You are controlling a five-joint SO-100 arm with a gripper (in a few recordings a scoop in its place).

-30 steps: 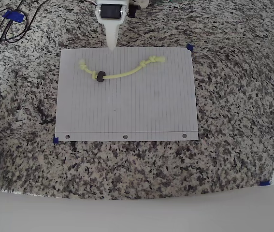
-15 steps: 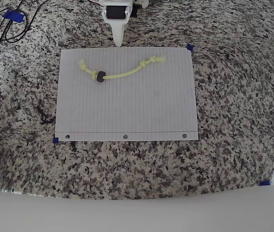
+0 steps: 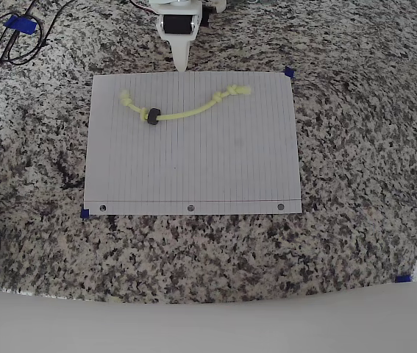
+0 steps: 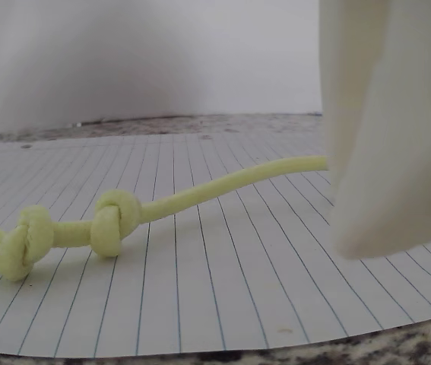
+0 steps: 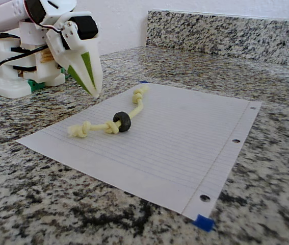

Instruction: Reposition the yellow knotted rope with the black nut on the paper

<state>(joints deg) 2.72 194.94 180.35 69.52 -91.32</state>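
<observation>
We see white gripper (image 3: 181, 65) with fingers together, empty, hovering over paper (image 3: 193, 169) top edge in overhead view. Yellow knotted rope (image 3: 186, 107) lies curved across paper's upper part, black nut (image 3: 151, 115) threaded near left knot; granite counter (image 3: 355, 147) beneath.

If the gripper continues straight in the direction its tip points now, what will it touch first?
Probably the paper near its far edge. The gripper points down there, jaws together. The yellow knotted rope lies a little further in; depth is unclear, so it may meet the granite counter first.
</observation>
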